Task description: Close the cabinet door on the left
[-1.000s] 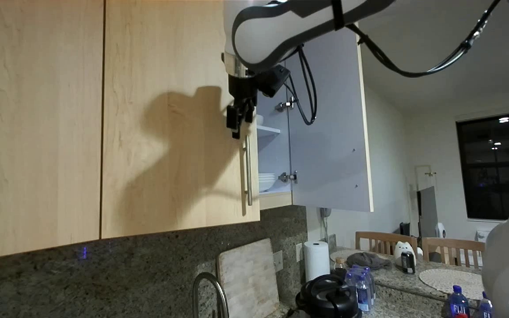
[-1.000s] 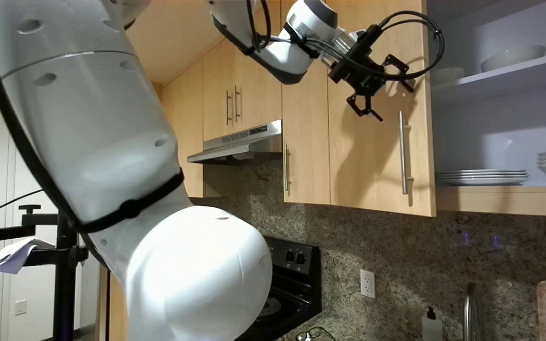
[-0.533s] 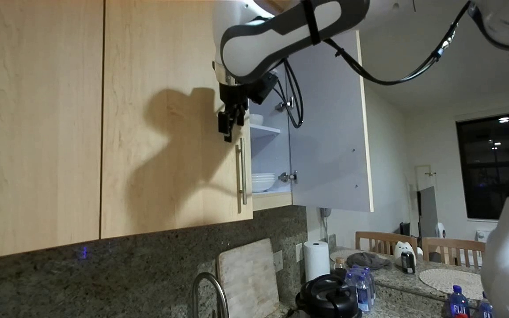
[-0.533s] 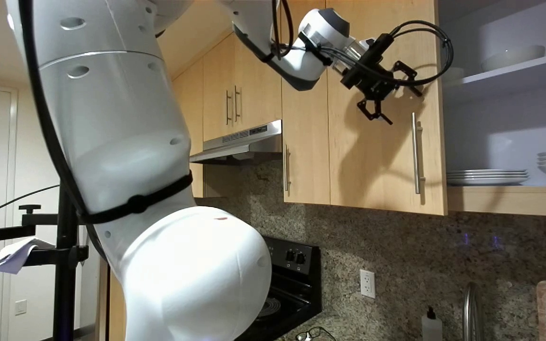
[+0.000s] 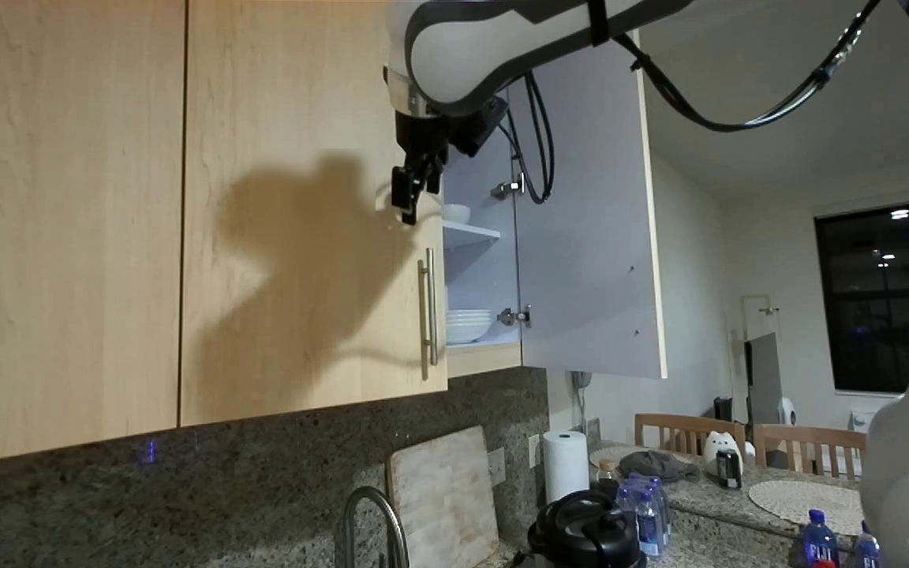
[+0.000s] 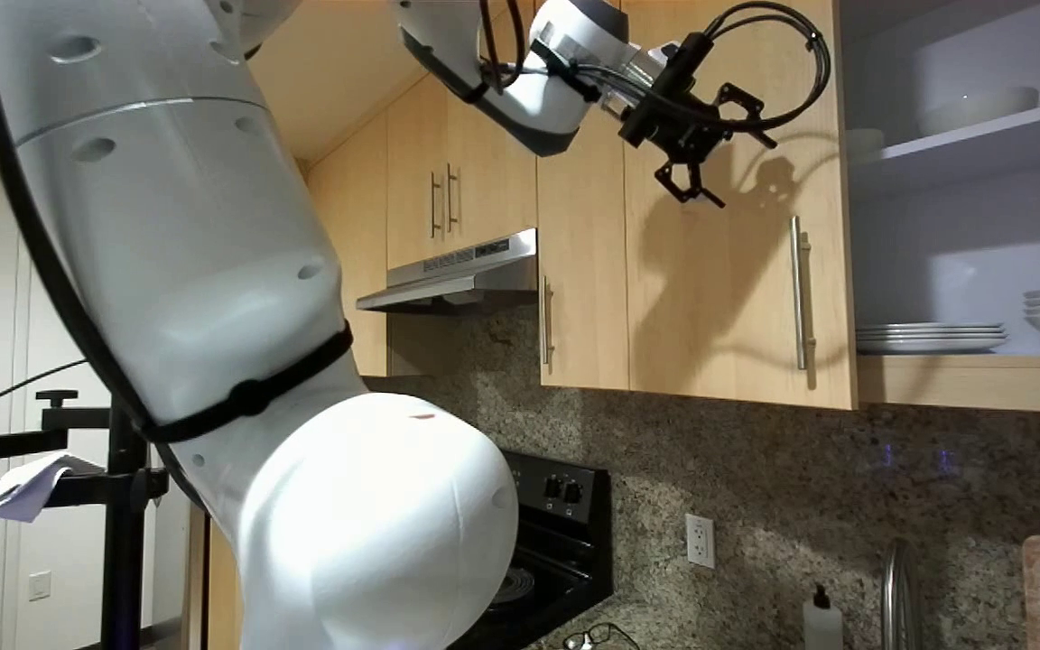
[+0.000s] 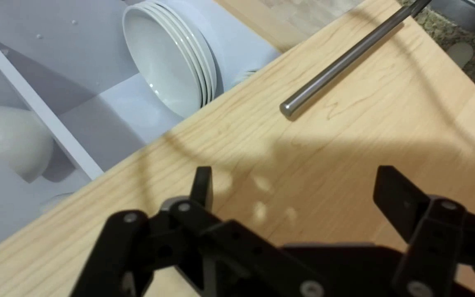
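Observation:
The cabinet door (image 5: 289, 347) is a light-wood panel with a slim vertical metal handle (image 5: 432, 308) near its free edge. It stands partly open, and its free edge is out from the cabinet frame. The door (image 6: 737, 361) and handle (image 6: 798, 293) also show in an exterior view, and the wrist view shows the door face (image 7: 344, 128) with the handle (image 7: 349, 57). My gripper (image 5: 409, 207) is in front of the door face, above the handle. In an exterior view the gripper (image 6: 746, 173) appears apart from its shadow on the door. Its fingers (image 7: 293, 171) are spread wide with nothing between them.
The pale inner face of another open door (image 5: 589, 237) stands beyond the cabinet opening. Bowls (image 7: 167, 57) and plates (image 6: 926, 337) sit on its shelves. A wood panel (image 5: 68, 197) adjoins the door's hinge side. A range hood (image 6: 457, 271) lies further along.
The cabinet door has swung further inward, mostly in the first half second. My gripper moved along with it, then drew up and back from the door face.

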Available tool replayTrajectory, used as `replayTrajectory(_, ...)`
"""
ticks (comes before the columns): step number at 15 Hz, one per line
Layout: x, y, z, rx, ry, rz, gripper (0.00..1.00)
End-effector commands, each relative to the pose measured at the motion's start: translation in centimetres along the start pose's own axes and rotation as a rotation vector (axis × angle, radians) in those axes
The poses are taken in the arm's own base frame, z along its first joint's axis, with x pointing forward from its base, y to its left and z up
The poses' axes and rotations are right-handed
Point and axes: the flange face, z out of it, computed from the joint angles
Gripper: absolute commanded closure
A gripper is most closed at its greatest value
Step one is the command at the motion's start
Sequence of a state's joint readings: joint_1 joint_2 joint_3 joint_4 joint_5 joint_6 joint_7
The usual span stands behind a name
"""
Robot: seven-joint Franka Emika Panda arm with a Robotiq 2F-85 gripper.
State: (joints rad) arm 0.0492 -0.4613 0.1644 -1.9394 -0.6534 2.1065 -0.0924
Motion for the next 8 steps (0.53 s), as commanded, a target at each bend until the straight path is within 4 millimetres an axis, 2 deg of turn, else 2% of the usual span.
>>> replayTrajectory(1, -3.2, -2.6, -0.7, 0.073, -0.064, -0.002, 0.0)
replayTrajectory(8, -8.6, -10.8, 0.4, 0.302, -0.165, 0.008, 0.0)
